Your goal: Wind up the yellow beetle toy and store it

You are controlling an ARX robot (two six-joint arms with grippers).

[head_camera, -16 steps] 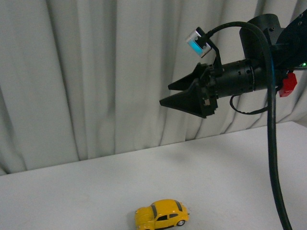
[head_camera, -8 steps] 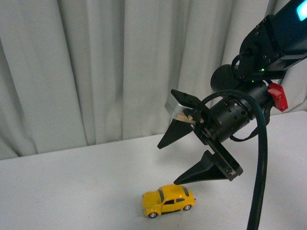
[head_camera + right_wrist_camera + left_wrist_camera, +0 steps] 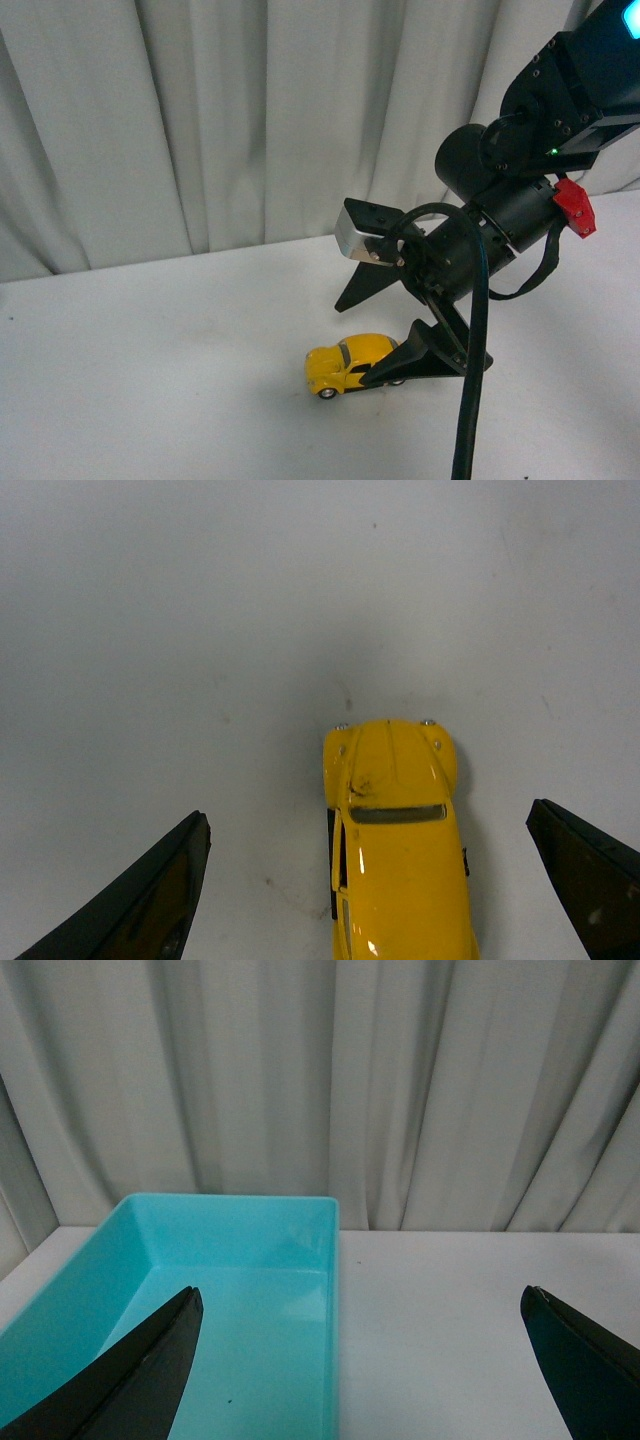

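Yellow beetle toy [image 3: 395, 860] lies within spread right claw [image 3: 351, 346].

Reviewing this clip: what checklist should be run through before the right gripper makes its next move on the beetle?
1. Right gripper open: ok, jaws spread wide.
2. Yellow beetle toy between its fingers: ok, roughly centred in the right wrist view.
3. Toy upright on its wheels on the white table: ok.
4. Fingers low enough to grip the body: cannot tell.
5. Left gripper open, holding nothing: ok.
6. Turquoise bin open-topped for storing: ok.
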